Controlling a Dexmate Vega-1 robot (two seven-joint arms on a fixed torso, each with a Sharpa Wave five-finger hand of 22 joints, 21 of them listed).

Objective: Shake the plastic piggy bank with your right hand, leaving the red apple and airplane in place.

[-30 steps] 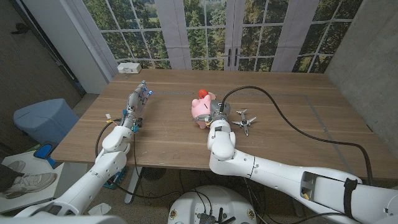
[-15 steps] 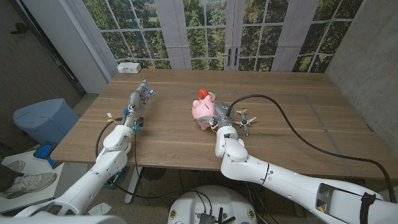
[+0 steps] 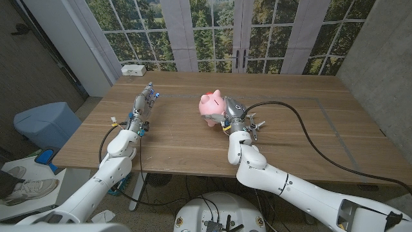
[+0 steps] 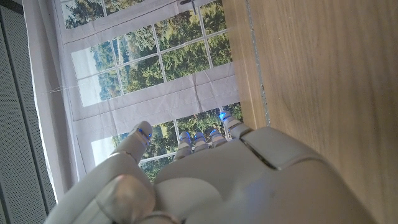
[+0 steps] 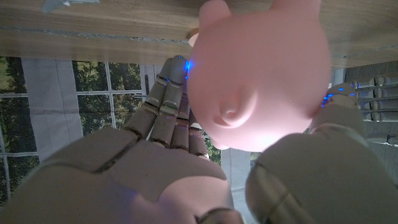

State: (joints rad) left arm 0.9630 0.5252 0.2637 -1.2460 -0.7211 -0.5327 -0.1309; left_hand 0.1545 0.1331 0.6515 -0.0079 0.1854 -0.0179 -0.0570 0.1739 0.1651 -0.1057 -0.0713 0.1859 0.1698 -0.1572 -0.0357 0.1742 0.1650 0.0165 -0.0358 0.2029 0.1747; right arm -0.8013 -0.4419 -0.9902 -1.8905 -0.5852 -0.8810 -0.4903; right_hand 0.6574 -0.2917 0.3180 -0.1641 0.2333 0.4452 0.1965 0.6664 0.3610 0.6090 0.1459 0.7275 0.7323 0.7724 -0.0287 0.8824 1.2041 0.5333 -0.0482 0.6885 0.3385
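My right hand [image 3: 232, 115] grips the pink plastic piggy bank [image 3: 210, 104] from its right side and holds it up off the wooden table [image 3: 174, 142]. In the right wrist view the pig [image 5: 258, 74] sits between my fingers [image 5: 169, 102] and thumb, with the right hand [image 5: 155, 168] wrapped around it. The small grey airplane [image 3: 255, 124] lies on the table just right of that hand, partly hidden by it. My left hand [image 3: 145, 102] stands at the table's left with fingers stretched out and nothing in it; the left wrist view shows the same hand [image 4: 205, 180].
A white box [image 3: 133, 69] sits at the table's far left corner. A black cable [image 3: 309, 129] loops across the right half of the table. A blue bin [image 3: 45, 124] stands on the floor off the left edge.
My right hand has carried the piggy bank upward and a little farther from me. The pig now covers the spot where the red apple showed. The left arm has not moved.
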